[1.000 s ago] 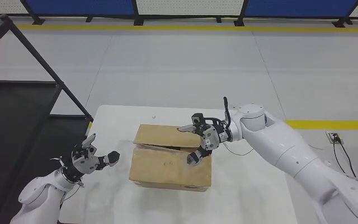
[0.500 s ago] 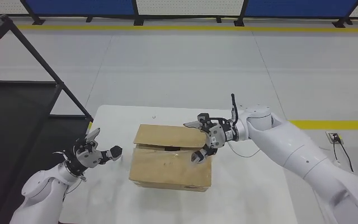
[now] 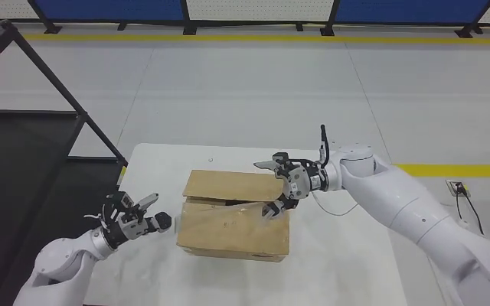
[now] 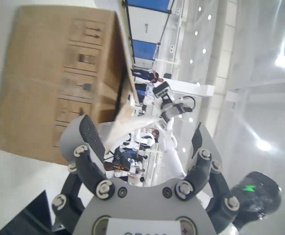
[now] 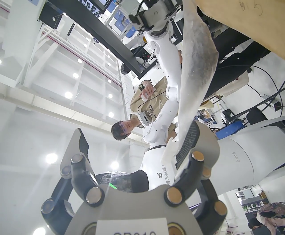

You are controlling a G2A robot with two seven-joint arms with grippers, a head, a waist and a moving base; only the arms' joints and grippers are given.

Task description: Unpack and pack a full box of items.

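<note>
A brown cardboard box point(image 3: 230, 226) stands in the middle of the white table point(image 3: 153, 164), its top flaps closed with a dark gap along the seam. My right gripper point(image 3: 269, 187) hovers open over the right end of that seam. In the right wrist view a strip of clear tape point(image 5: 196, 66) runs from the left gripper down onto one pad of the right gripper point(image 5: 137, 129). My left gripper point(image 3: 155, 212) is open just left of the box. The left wrist view has the clear tape stretching across to the right gripper, touching a pad of the left gripper point(image 4: 142, 126).
A black frame point(image 3: 69, 115) and a dark panel stand off the table's left side. A thin cable point(image 3: 337, 205) lies on the table right of the box. Bare tabletop lies in front of the box and to its right.
My left gripper has moved right, close to the box's left side, and turned. The right gripper shifted slightly right over the seam, and the gap between the flaps has stayed about the same.
</note>
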